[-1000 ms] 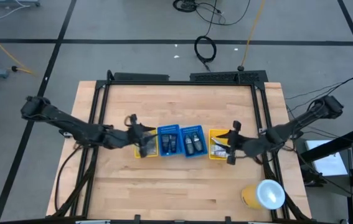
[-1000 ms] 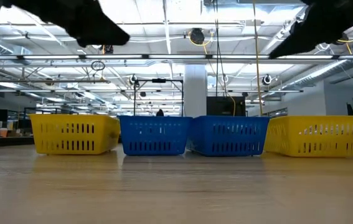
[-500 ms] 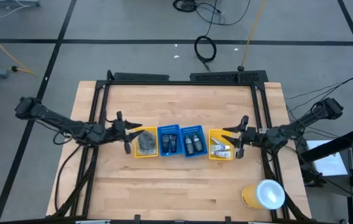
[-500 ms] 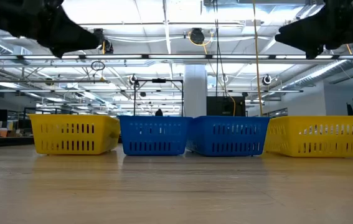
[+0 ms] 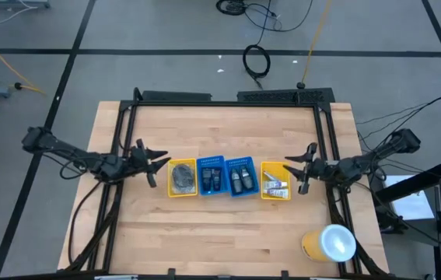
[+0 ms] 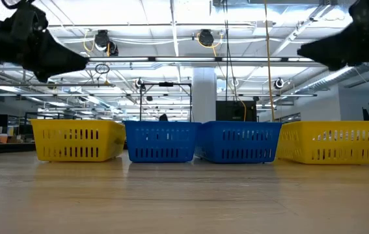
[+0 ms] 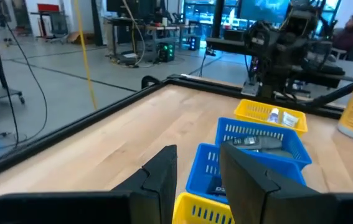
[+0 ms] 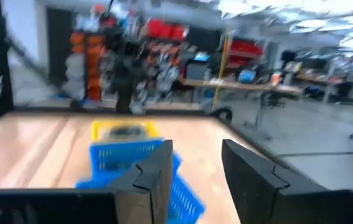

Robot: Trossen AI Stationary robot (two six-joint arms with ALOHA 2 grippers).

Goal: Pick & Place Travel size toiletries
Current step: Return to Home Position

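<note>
Toiletries all binned: mesh pads (image 5: 181, 177) in left yellow bin (image 5: 169, 191); dark bottles (image 5: 241, 181) in blue bins (image 5: 199, 162); white tubes (image 5: 276, 187) in right yellow bin (image 5: 264, 166); left gripper (image 5: 148, 162) and right gripper (image 5: 306, 167) flank the row, jaws released, empty; homing step; next likely retract outward to rest.

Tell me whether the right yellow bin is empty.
Not empty: the high view shows small white tubes lying inside the right yellow bin.

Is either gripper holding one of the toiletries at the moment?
No, the left gripper and right gripper are both open and empty.
</note>
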